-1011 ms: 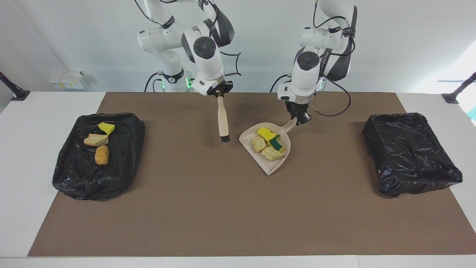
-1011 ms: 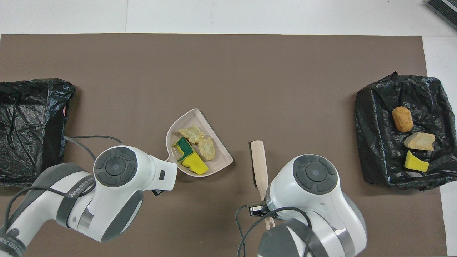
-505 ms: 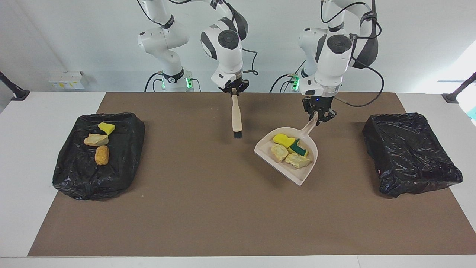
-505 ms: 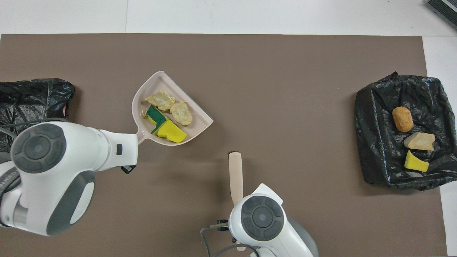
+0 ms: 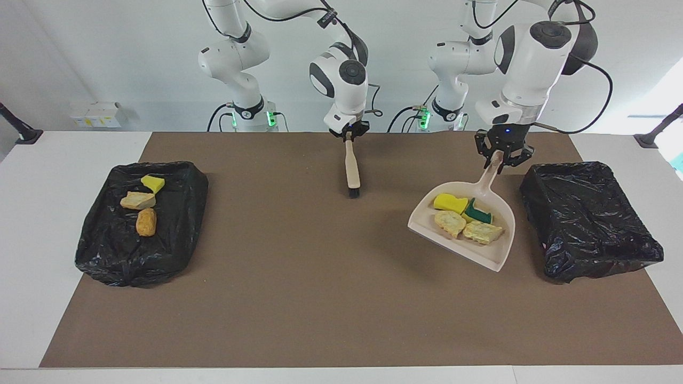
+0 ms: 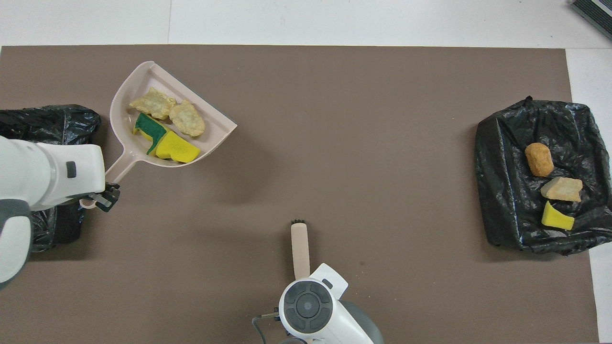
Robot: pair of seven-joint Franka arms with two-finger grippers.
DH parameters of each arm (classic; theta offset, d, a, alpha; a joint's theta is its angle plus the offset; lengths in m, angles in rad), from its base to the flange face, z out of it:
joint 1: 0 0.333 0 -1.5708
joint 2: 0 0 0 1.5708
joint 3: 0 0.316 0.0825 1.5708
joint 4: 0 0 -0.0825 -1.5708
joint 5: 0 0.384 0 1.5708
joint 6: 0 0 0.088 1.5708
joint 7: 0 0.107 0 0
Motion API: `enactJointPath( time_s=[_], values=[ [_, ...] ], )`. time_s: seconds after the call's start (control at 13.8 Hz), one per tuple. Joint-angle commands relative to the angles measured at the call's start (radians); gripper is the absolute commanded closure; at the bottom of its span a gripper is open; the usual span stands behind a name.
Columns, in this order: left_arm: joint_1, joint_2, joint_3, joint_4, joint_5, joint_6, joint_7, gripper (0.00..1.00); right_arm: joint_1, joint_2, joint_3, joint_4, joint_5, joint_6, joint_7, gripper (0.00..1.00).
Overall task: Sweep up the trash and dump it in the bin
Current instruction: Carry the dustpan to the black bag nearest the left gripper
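Up near the left arm's end of the table, the left gripper [image 5: 502,154] is clamped on the handle of a beige dustpan [image 5: 501,250], holding it raised and tilted over the brown mat [image 5: 299,298], just beside a black-lined bin [image 5: 587,224]; no brand or writing can be read on anything in the now views; four pieces of the trash lie in the pan: a yellow chunk [image 5: 450,202], a green-faced yellow one [image 5: 478,214] and two tan, ragged pieces [image 5: 449,223] [image 5: 482,232]; three more sit on the other black-lined bin [image 5: 106,256] toward the right arm's end: a yellow wedge [image 5: 153,183], a tan lump [image 5: 137,200] and an orange one [image 5: 146,222]; the left arm stands tall, wrist pointing down, fingers pinching the handle top; the right gripper [image 5: 349,133] hangs over the middle of the mat's edge on the robot's side, closed on a beige brush [image 5: 351,168] that lies nearly level, pointing out over the mat, black bristles at the far end.
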Motion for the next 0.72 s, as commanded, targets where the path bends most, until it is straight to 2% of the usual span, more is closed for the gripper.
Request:
enactJointPath(
  time_s=[0.0, 0.14, 0.36, 0.65],
  values=[
    [0.106, -0.002, -0.004, 0.093, -0.037, -0.117, 0.103, 1.00, 0.010, 0.012, -0.003, 0.019, -0.039, -0.016, 0.038, 0.01],
    [0.195, -0.004, 0.008, 0.120, -0.054, -0.190, 0.185, 1.00, 0.008, 0.012, -0.004, 0.068, -0.061, -0.078, 0.061, 0.00],
    [0.327, 0.007, 0.048, 0.161, -0.118, -0.195, 0.310, 1.00, -0.016, -0.003, -0.016, 0.140, -0.062, -0.187, 0.058, 0.00],
    [0.495, 0.022, 0.072, 0.192, -0.118, -0.175, 0.490, 1.00, -0.122, -0.023, -0.016, 0.295, -0.077, -0.386, -0.015, 0.00]
  ],
)
